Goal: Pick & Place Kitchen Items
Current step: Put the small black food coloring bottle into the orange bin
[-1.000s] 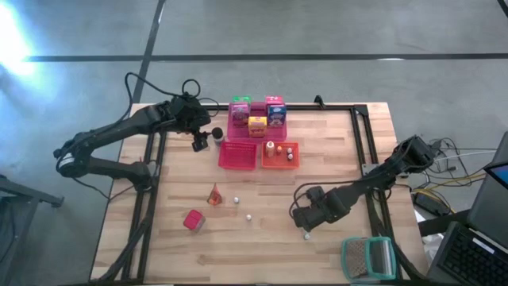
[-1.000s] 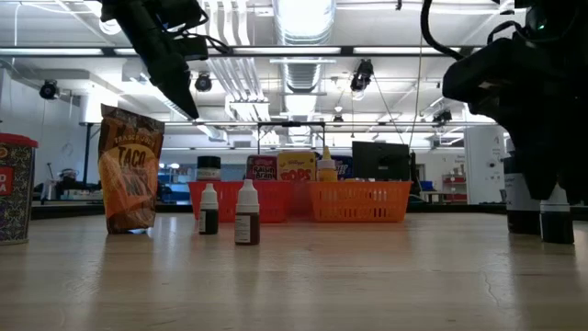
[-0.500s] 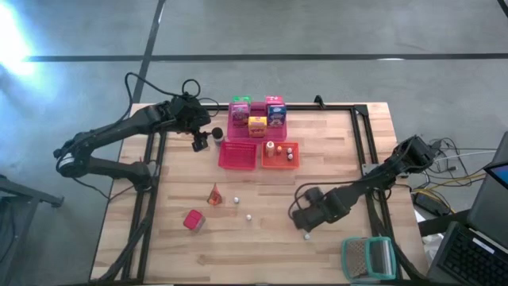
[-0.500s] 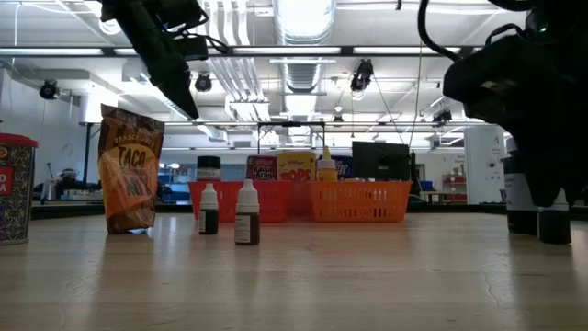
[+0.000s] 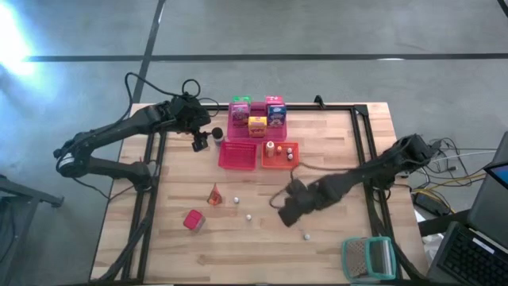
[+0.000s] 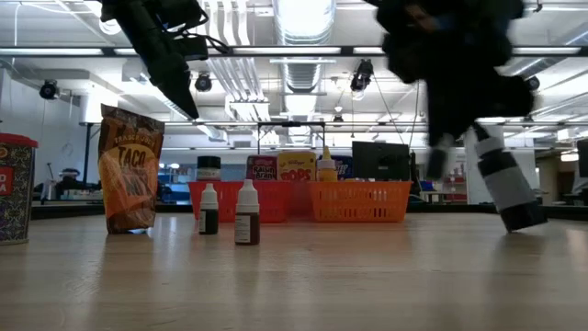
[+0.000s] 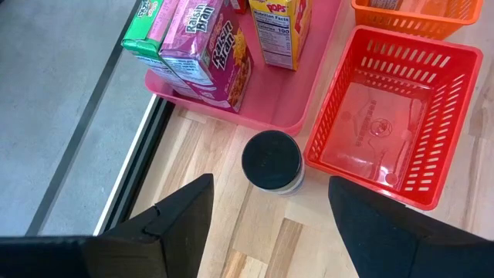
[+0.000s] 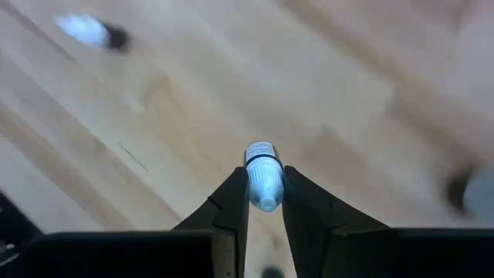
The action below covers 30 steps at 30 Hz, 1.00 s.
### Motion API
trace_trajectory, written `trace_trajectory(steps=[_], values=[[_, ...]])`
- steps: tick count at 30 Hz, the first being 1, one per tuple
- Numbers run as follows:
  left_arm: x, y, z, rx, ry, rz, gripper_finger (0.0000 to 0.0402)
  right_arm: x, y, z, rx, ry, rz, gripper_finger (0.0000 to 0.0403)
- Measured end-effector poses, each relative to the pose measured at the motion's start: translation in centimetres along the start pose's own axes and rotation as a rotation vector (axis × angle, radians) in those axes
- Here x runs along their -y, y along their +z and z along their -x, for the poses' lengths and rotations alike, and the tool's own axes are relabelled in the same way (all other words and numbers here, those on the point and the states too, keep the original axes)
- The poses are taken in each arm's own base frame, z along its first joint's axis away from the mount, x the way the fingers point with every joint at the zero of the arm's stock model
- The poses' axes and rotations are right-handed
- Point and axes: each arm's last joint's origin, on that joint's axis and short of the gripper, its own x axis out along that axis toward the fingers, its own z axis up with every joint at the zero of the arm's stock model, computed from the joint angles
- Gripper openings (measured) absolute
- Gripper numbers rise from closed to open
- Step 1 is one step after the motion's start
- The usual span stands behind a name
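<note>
- Holding a little bottle [image 8: 262,179] between its two dark fingers [image 8: 228,202], the right gripper [image 5: 287,208] is above the wooden table [image 5: 333,246], near the middle. The fingers are pinching the bottle on both sides.
- From table height this bottle shows tilted, with its dark end close to the table.
- The left gripper [image 7: 270,212] is over the far left part of the table with its fingers spread wide, holding nothing.
- Under it stands a small jar [image 7: 272,161] with a dark lid, just beside the red basket [image 7: 421,193] and the pink tray [image 7: 266,96].
- The pink tray holds little boxes [image 7: 210,54].
- Nearer the front are a taco bag [image 6: 130,169], two small bottles [image 6: 246,212] and a red can [image 5: 193,220].
</note>
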Motion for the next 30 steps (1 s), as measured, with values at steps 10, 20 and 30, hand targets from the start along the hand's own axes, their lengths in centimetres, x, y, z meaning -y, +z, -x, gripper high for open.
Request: trace_trajectory(steps=[10, 20, 30], values=[[0.0, 0.0, 0.0, 0.0, 0.0, 0.0, 0.0262, -1.4, 6.2, 4.3, 0.047, 0.027, 0.218, 0.0055], [0.0, 0.0, 0.0, -0.001, 0.0, 0.0, 0.0262, 0.3, 8.9, 7.7, 0.073, -0.202, 0.217, 0.0053], [0.0, 0.0, 0.0, -0.001, 0.0, 0.0, 0.0262, 3.3, 13.2, 6.3, 0.037, -0.257, 0.205, 0.0054]])
